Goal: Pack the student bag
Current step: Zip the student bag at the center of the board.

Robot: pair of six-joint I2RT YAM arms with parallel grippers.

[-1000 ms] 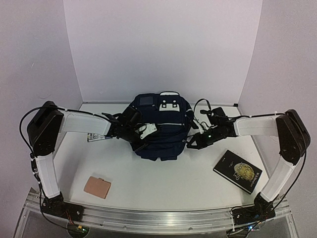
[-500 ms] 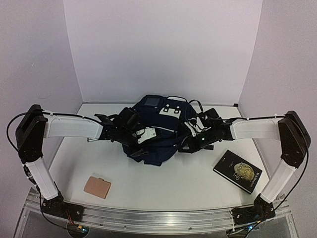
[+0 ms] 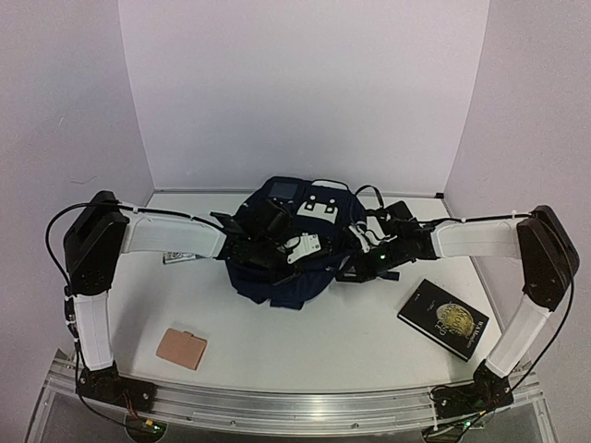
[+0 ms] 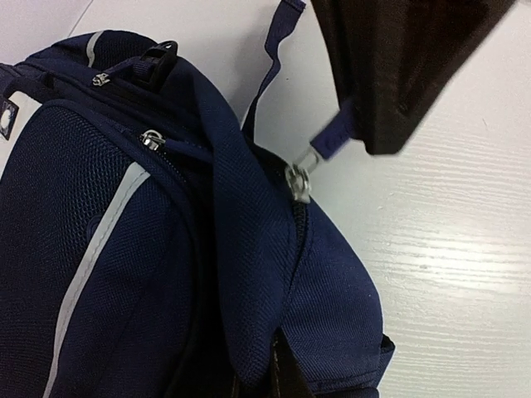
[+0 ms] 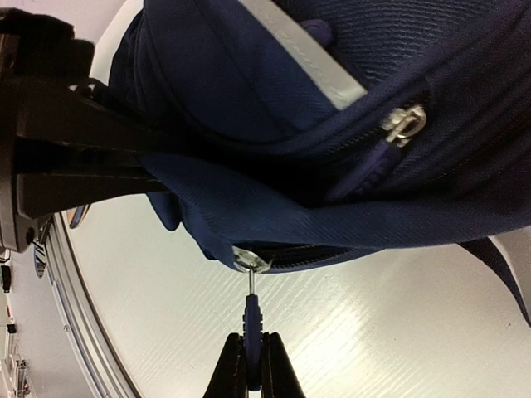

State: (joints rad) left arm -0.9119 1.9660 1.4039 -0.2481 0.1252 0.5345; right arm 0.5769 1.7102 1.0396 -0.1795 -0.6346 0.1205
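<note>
Bag [image 3: 277, 277] slumped at back-centre of table [image 3: 351, 346], between both arms. Left gripper [image 4: 365, 124] closed, pinching bag's navy fabric [image 4: 332, 143]. Right gripper [image 5: 249, 369] clamped tight on right pull [image 5: 250, 319]. Book [image 3: 443, 318] lies near, right; tan card [image 3: 181, 348] front left.

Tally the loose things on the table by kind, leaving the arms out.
Navy backpack: 1
Black book: 1
Tan flat pouch: 1
Small unidentified item: 1
Total: 4
</note>
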